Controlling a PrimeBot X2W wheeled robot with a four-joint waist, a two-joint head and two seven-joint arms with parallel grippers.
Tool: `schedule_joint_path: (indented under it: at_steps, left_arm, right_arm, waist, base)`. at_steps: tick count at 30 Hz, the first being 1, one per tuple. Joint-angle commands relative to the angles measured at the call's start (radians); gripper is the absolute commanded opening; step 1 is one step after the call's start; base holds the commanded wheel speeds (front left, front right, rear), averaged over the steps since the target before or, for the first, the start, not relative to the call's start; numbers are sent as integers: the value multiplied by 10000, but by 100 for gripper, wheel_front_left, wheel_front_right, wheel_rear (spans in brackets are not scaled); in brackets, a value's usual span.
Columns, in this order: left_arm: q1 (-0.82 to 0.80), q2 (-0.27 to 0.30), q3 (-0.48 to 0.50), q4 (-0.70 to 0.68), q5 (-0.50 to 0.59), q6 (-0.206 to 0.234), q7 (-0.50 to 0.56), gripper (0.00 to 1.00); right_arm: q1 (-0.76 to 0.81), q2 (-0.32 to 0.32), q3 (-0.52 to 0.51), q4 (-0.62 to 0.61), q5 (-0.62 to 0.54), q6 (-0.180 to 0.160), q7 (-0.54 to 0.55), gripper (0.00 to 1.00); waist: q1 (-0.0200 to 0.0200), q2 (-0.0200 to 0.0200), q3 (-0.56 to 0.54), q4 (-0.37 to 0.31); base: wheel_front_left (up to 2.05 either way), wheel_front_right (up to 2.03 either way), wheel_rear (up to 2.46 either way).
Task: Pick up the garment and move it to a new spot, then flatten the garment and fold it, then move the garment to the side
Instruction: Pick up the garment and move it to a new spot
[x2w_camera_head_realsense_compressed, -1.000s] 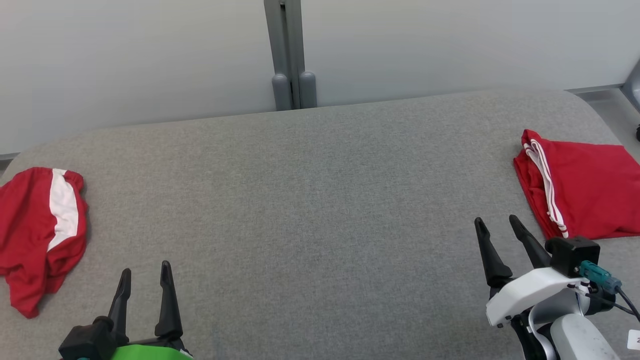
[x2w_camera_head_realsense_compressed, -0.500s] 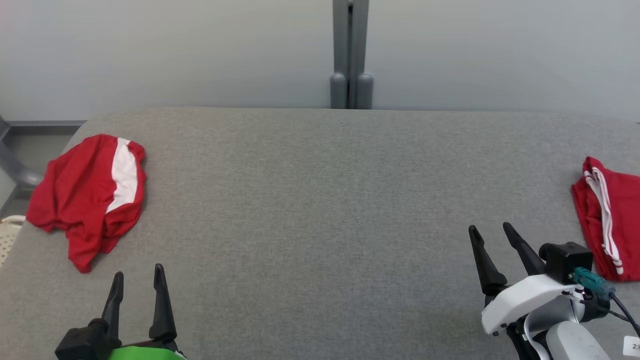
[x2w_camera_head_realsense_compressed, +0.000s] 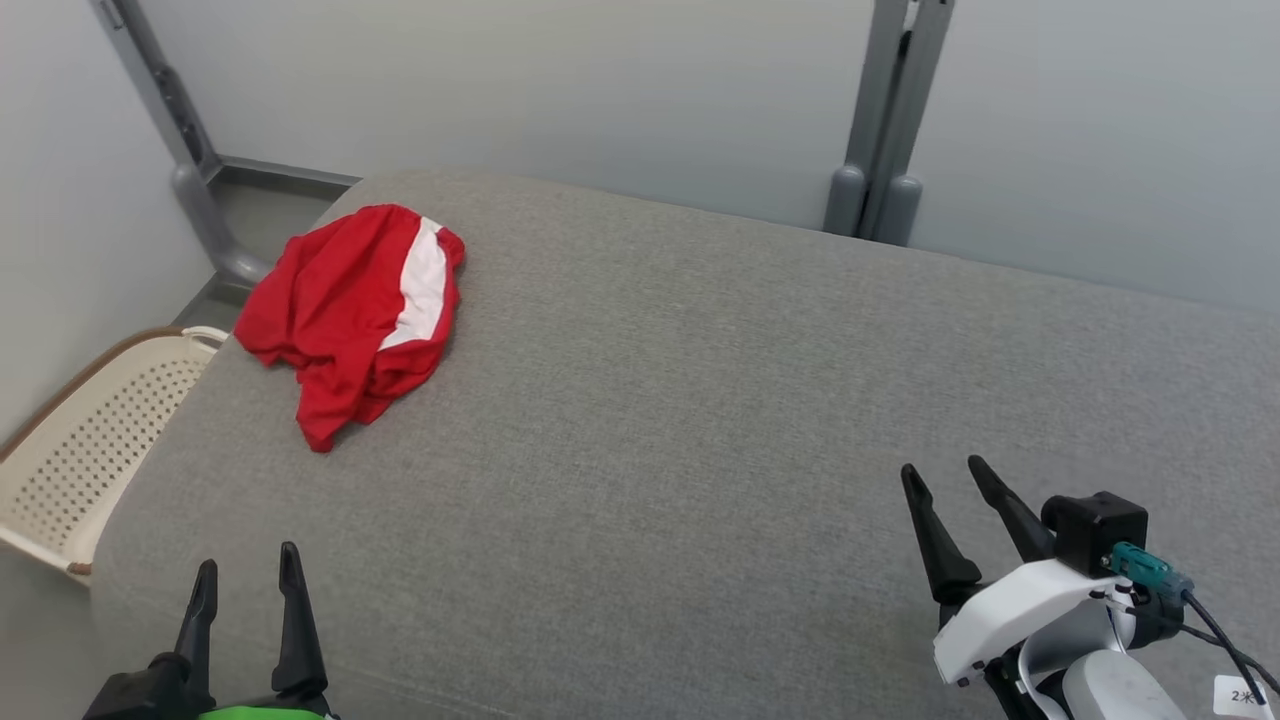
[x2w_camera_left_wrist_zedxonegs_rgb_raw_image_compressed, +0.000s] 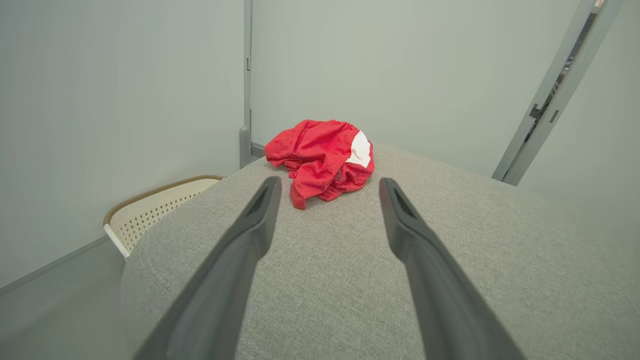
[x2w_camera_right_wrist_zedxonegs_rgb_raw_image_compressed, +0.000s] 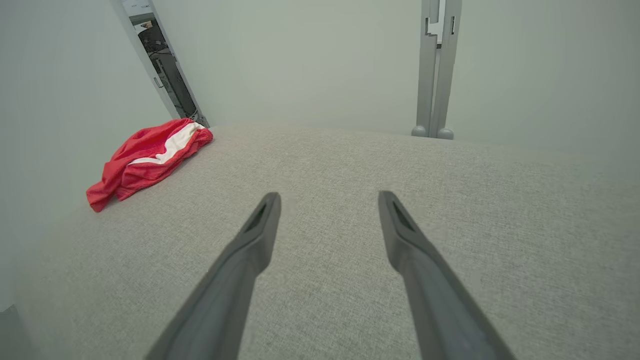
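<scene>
Head view: found the crumpled red garment (x2w_camera_head_realsense_compressed: 350, 310) with a white stripe at the far left corner of the grey worktop (x2w_camera_head_realsense_compressed: 700, 400), near a cream perforated basket (x2w_camera_head_realsense_compressed: 100, 440). Saw left gripper (x2w_camera_head_realsense_compressed: 248, 557) and right gripper (x2w_camera_head_realsense_compressed: 941, 466) at the near edge, jaws apart, empty, well apart from the garment.

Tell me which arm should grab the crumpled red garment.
Left. The red garment lies far left on the grey surface, straight ahead of the open left tool; the right tool sits far across it.
</scene>
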Motion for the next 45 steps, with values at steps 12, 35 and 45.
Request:
schedule_joint_path:
  at_steps: [12, 35, 45]
  left_arm:
    - [273, 21, 317, -149, -94, 47, 2, 100]
    - [-5167, 788, 646, 3516, -1903, 352, 1010, 100]
    - [-8367, 1749, 1784, 5650, -3384, 959, 3151, 100]
  right_arm:
    - [-77, -6, 231, 157, -33, -14, -72, 100]
    - [-1855, -1132, 1238, -1390, -286, -14, 1247, 100]
    - [-3042, -1727, 1809, -2847, -538, -14, 1926, 100]
  waist:
    - [0, 0, 18, 1114]
    - [0, 0, 3134, -702]
    - [0, 0, 5356, -2051]
  base:
    - [0, 0, 0]
    - [0, 0, 0]
    - [0, 0, 0]
